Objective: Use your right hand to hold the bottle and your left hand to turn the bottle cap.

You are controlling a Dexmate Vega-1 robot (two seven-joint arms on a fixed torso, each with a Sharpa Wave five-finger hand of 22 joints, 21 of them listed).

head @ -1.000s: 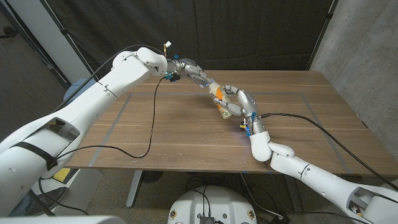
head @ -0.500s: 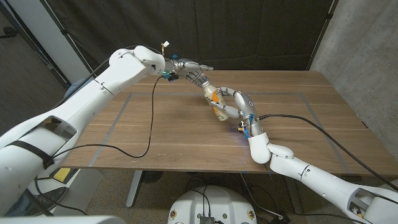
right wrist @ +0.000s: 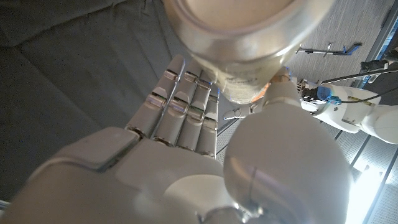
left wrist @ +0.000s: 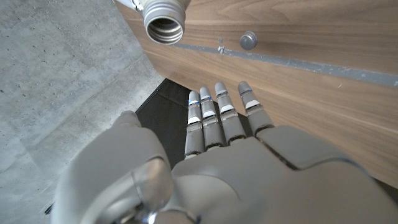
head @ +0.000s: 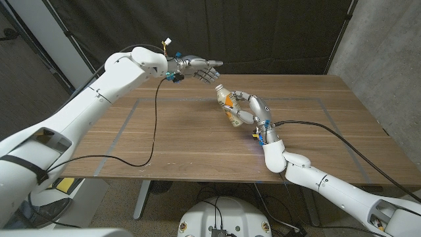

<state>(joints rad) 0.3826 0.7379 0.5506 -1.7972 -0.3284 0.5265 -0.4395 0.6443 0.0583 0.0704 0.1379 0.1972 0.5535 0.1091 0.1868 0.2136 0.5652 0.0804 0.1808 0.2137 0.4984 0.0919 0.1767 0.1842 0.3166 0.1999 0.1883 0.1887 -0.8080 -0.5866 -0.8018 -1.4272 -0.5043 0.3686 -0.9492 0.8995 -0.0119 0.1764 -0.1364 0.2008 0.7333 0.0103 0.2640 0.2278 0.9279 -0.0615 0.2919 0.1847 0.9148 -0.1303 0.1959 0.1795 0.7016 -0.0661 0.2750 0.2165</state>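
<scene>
My right hand (head: 253,113) grips a small bottle (head: 229,105) with an orange and white label, holding it tilted above the table's far middle. Its neck (head: 220,87) points toward my left hand (head: 202,70), which hovers open a short way off, fingers straight and touching nothing. In the left wrist view the bottle's silver threaded mouth (left wrist: 165,20) is open, with no cap on it, beyond my left fingers (left wrist: 221,118). A small round grey piece (left wrist: 248,40) lies on the wood near a tape line. The right wrist view has the bottle's base (right wrist: 249,37) against my right fingers (right wrist: 186,106).
The wooden table (head: 164,141) carries a taped rectangle outline (head: 131,113). A black cable (head: 155,125) hangs from my left wrist across the table's left half. A dark curtain stands behind the table and a concrete wall (head: 381,39) to the right.
My left hand has let go of the bottle's top, opened, and drawn back up and away from it. The right hand still holds the bottle, in nearly the same place.
</scene>
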